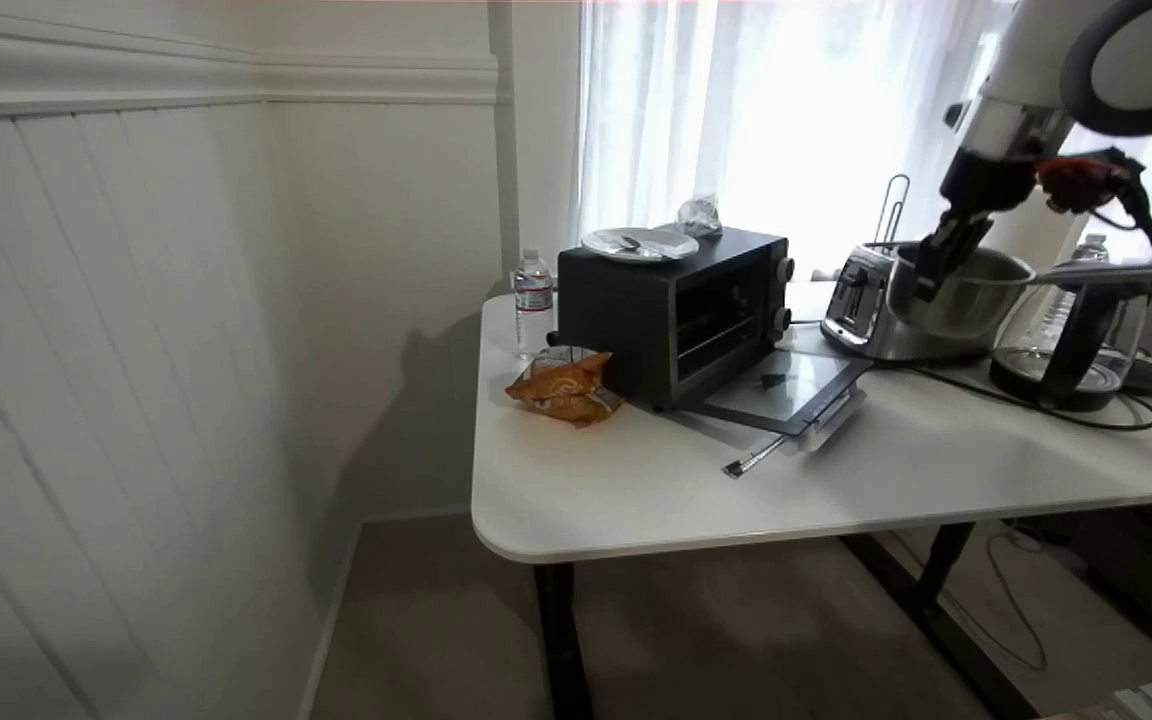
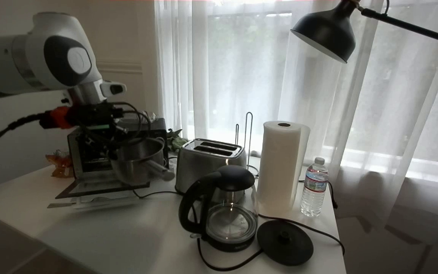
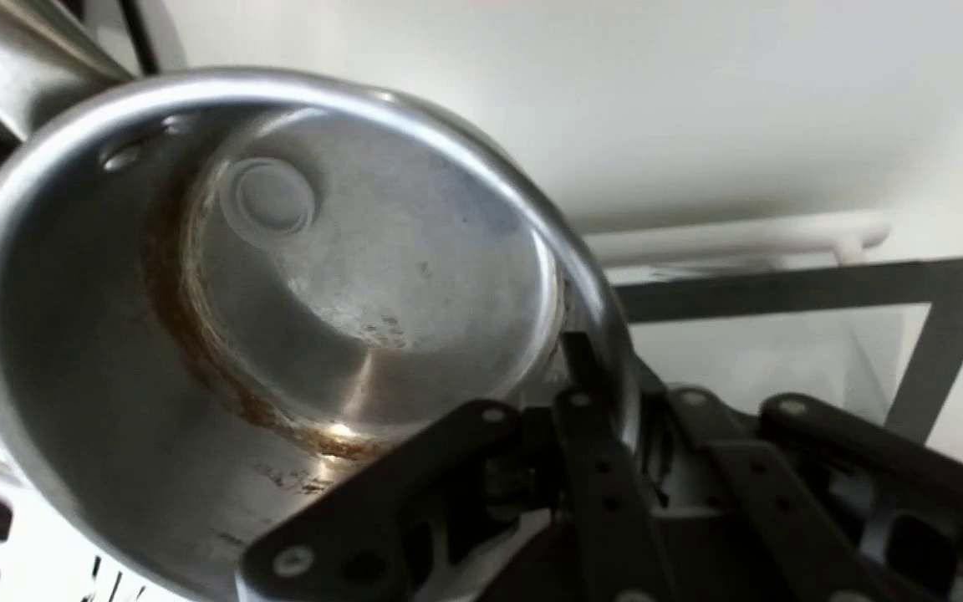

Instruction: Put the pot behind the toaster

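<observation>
The pot is a shiny silver metal pan with a straight handle and brown stains inside. My gripper is shut on its rim, with one finger inside and one outside. The pot hangs above the table beside the toaster, to the side of the open oven door. The pot overlaps the right part of the toaster in an exterior view. The toaster is a silver two-slot pop-up. My gripper is above the pot's near rim. In an exterior view the fingertips are dark and partly hidden.
A black toaster oven has its glass door folded down. A glass kettle, its black base, a paper towel roll and a water bottle stand nearby. Black cables cross the table. A lamp hangs above.
</observation>
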You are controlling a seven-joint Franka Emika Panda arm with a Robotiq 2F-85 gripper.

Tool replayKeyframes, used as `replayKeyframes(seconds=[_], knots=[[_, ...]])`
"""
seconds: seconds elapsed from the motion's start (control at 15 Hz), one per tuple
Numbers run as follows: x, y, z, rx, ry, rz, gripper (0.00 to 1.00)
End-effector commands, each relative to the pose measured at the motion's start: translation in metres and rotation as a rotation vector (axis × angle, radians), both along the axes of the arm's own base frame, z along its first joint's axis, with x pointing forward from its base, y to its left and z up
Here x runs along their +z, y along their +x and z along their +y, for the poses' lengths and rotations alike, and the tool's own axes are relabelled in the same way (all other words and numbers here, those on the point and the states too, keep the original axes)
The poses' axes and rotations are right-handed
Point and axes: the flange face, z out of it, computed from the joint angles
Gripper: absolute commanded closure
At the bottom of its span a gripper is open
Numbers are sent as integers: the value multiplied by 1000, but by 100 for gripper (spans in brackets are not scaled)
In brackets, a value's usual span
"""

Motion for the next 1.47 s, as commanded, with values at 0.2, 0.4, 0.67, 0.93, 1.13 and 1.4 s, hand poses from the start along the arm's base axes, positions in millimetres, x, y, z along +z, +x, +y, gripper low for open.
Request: replayKeyframes(seconds=[0.2, 0.4, 0.67, 0.93, 1.13, 1.4], knots=[[123, 77, 5, 97, -53, -209, 98], [135, 122, 4, 95, -65, -202, 98], [125, 180, 7, 78, -70, -203, 98], [101, 157, 3, 71, -49, -160, 93], [105, 155, 4, 72, -48, -165, 93], [107, 155, 4, 73, -48, -169, 93]])
